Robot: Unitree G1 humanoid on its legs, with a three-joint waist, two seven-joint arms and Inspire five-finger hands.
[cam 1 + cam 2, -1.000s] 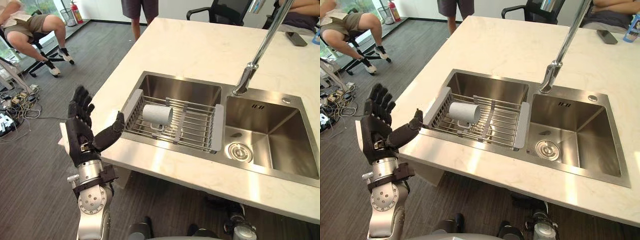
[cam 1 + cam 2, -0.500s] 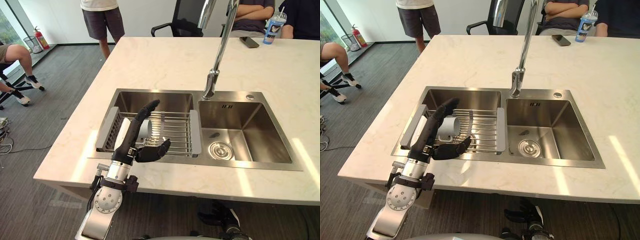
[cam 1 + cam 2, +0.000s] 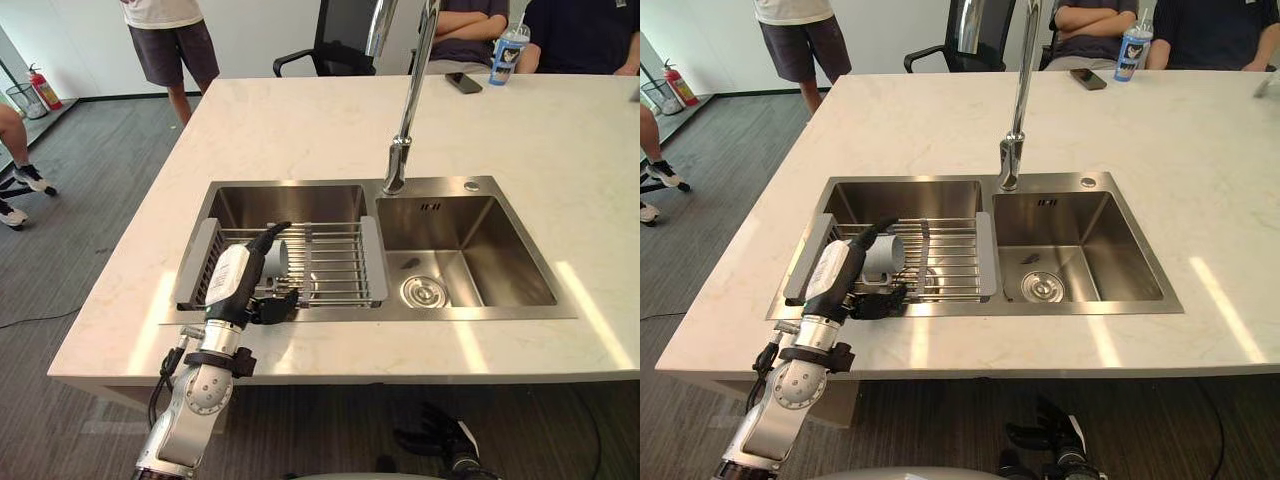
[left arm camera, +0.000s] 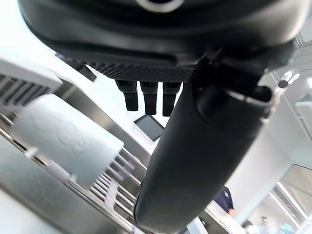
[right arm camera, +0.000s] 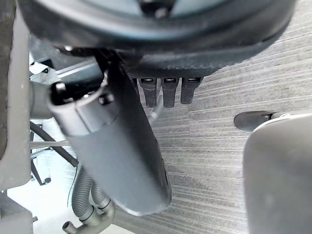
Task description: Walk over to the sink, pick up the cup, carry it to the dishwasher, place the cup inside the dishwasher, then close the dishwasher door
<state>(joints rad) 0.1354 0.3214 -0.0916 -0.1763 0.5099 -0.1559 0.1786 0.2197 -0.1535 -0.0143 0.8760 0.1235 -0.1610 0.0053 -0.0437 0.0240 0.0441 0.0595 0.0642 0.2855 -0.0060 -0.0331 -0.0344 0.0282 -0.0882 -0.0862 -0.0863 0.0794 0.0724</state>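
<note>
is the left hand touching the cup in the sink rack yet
Apart. In the left wrist view the cup lies beside the left hand, with rack wires showing between it and the thumb and fingers.

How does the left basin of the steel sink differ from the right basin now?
The left rectangular stainless-steel basin is spanned by a wire drying rack with grey ends holding a white cup on its side; the right basin is bare, its round drain in plain sight. The left robot hand reaches over the left basin, nothing over the right. Both are steel, set in one pale stone counter.
</note>
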